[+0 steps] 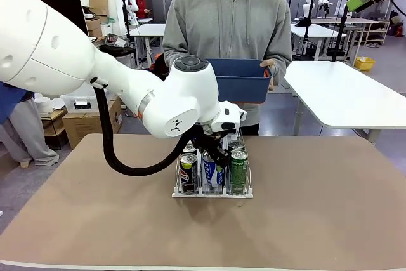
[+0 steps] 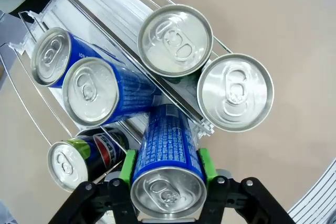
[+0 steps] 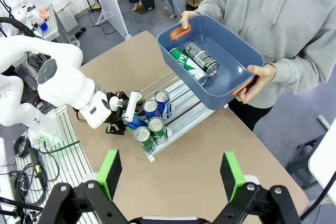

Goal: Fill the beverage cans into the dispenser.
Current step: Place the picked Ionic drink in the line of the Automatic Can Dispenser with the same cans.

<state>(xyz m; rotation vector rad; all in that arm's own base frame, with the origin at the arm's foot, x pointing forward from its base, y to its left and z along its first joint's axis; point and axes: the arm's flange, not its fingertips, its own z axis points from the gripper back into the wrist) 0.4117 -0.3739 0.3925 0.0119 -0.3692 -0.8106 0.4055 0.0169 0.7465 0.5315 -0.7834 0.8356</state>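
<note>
In the left wrist view my left gripper point(image 2: 167, 171) is shut on a blue beverage can point(image 2: 168, 150), its green pads point(image 2: 127, 167) pressed on both sides. The can is tilted, with its lower end at the dispenser's point(image 2: 113, 3) near end. Two blue cans point(image 2: 92, 90) stand in one lane, two silver-topped cans point(image 2: 234, 92) in another, and a black Pepsi can point(image 2: 71, 161) stands beside the held one. In the front view the left gripper point(image 1: 212, 150) hangs over the dispenser point(image 1: 212, 193) at the table's middle. My right gripper point(image 3: 171, 177) is open, high above the table.
A person at the far side holds a blue tub point(image 1: 240, 80) with both hands. Two more cans point(image 3: 193, 62) lie inside the tub point(image 3: 231, 77). The brown table point(image 1: 317, 207) is bare around the dispenser. The left arm's black cable point(image 1: 120, 157) loops down left of the rack.
</note>
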